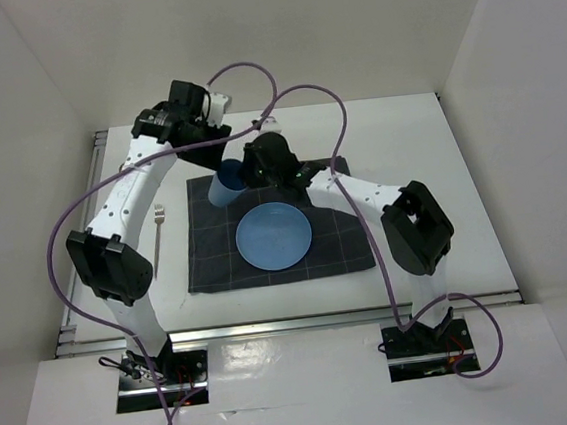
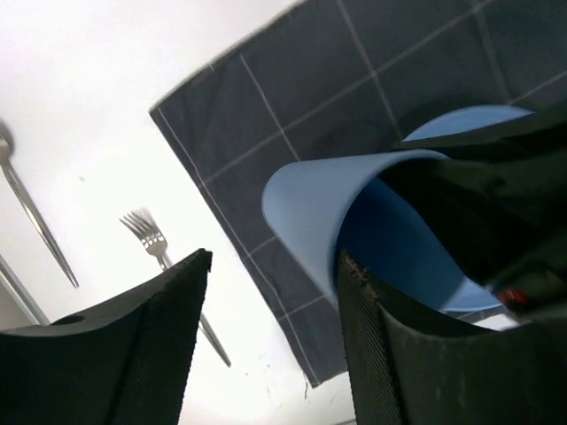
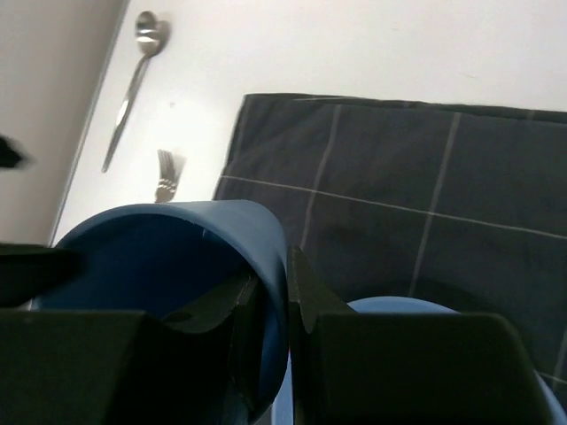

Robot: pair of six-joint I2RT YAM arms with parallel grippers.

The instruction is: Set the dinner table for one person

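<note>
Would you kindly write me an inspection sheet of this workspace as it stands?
Surface: white dinner table, with a dark checked placemat laid mid-table.
Job's things: blue plate on the placemat; blue cup at its far-left corner; fork and spoon on the table left of the placemat.
Clutter: nothing seen.
End effectors: left end effector is open, beside the cup; right end effector pinches the cup's wall, one finger inside.
Cables: purple cables loop from the bases over both arms.
Surroundings: white walls on three sides; metal rails at the table's edges.
</note>
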